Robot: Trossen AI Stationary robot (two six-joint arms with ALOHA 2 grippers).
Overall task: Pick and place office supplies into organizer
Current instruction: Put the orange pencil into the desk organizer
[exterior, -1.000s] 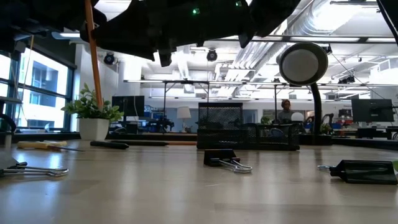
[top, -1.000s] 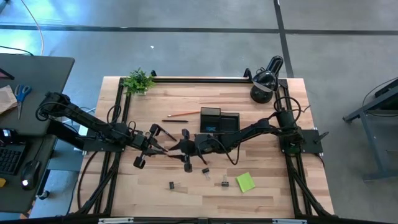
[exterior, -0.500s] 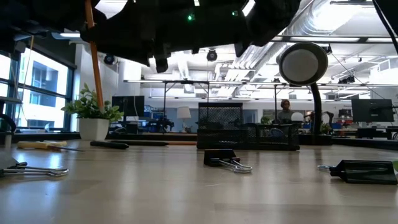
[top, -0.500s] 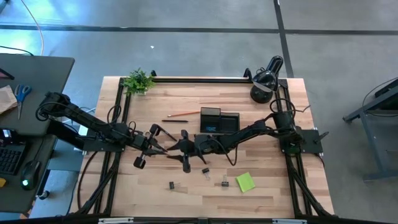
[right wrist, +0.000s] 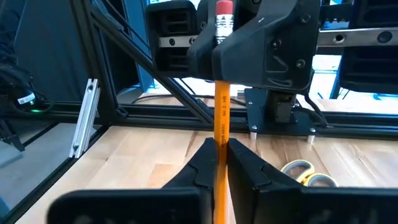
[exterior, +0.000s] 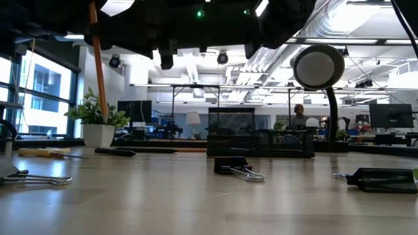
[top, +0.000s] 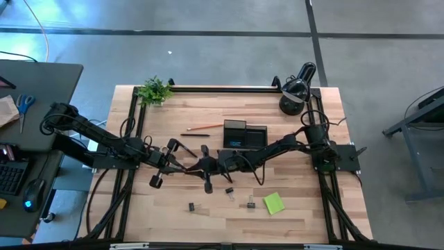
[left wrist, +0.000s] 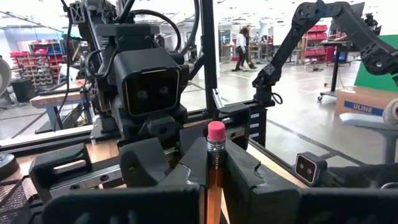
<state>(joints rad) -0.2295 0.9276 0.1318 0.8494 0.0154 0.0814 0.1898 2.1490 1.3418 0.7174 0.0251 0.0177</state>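
High view: left gripper (top: 182, 167) and right gripper (top: 196, 167) are seen meeting mid-table, near the black compartmented organizer (top: 245, 135).

Wrist views: the orange, pink-erasered wooden pencil (right wrist: 221, 118) is clamped upright by both closed grippers. Judged light, stiff, slippery; mid-shaft hold preferred.

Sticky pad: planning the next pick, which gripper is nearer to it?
Right. In the high view, the right gripper sits up-left of the sticky pad; the left gripper is farther left.
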